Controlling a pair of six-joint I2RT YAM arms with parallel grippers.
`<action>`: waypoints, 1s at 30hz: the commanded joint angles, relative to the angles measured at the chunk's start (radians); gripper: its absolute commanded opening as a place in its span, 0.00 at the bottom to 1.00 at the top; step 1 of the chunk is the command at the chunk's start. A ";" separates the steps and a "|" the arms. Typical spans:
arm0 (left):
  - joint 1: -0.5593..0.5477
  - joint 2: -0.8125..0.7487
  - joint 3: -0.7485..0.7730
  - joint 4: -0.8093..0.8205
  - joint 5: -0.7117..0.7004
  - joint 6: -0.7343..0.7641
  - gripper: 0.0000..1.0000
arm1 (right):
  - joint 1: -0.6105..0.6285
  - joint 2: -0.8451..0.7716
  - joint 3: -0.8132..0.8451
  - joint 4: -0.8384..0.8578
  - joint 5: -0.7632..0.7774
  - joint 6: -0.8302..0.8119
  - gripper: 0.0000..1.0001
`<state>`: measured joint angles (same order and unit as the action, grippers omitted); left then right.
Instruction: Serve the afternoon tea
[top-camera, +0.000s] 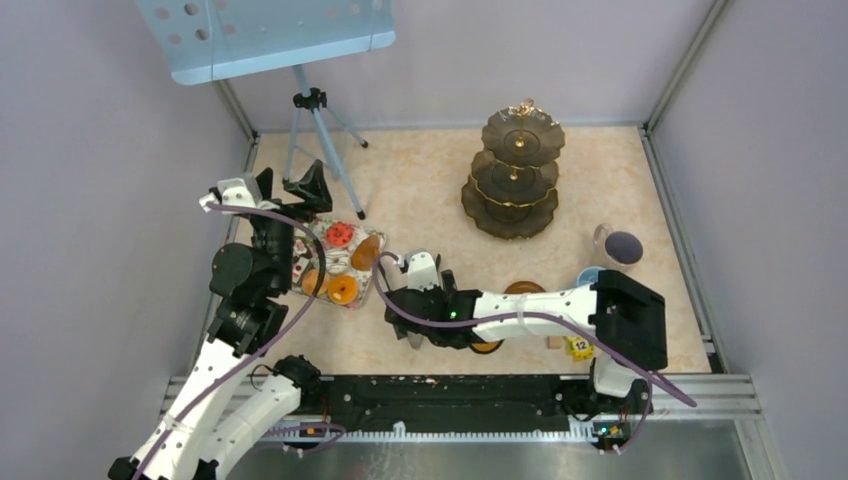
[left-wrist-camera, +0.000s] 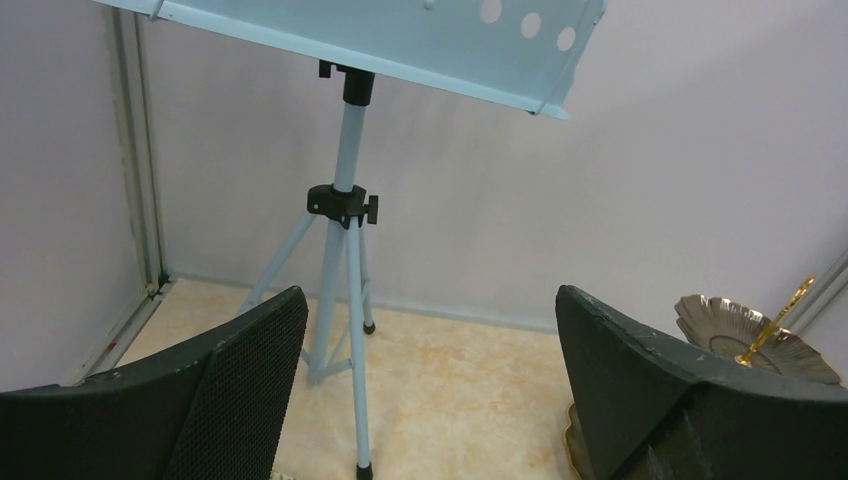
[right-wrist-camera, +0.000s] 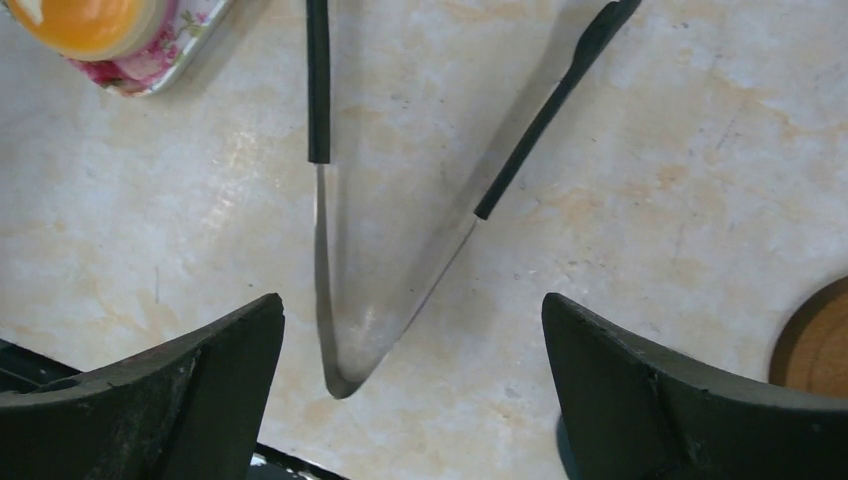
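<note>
Toy pastries, orange and red rounds among them, fill a floral tray (top-camera: 368, 268) at the left. The dark three-tier stand (top-camera: 514, 172) rises at the back, and its top tier (left-wrist-camera: 735, 325) shows in the left wrist view. A grey mug (top-camera: 620, 247) sits right of it. The light blue cup (top-camera: 589, 275) and brown saucer (top-camera: 522, 288) are partly hidden by my right arm. My left gripper (left-wrist-camera: 430, 295) hangs open and empty above the tray's far end. My right gripper (right-wrist-camera: 412, 300) is open, low over the hinge of metal tongs (right-wrist-camera: 323, 260) lying on the table.
A light blue music stand (top-camera: 265, 35) on a tripod (left-wrist-camera: 345, 250) fills the back left corner. A yellow block (top-camera: 580, 347) lies near the right arm's base. An orange pastry (right-wrist-camera: 85, 20) on the tray corner sits just beyond the tongs' tips. Walls enclose the table.
</note>
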<state>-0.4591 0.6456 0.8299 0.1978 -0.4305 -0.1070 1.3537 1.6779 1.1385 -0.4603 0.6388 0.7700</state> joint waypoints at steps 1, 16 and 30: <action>-0.002 0.002 0.002 0.019 -0.040 -0.015 0.99 | 0.018 0.048 0.079 0.054 -0.040 0.055 0.99; -0.002 -0.043 0.002 0.022 -0.053 -0.007 0.99 | -0.011 0.276 0.328 -0.248 -0.096 0.115 0.99; -0.003 -0.030 0.001 0.024 -0.049 -0.009 0.99 | -0.089 0.337 0.292 -0.233 -0.081 0.080 0.95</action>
<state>-0.4591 0.6109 0.8299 0.1944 -0.4709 -0.1104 1.3037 2.0651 1.5085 -0.7616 0.5526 0.8711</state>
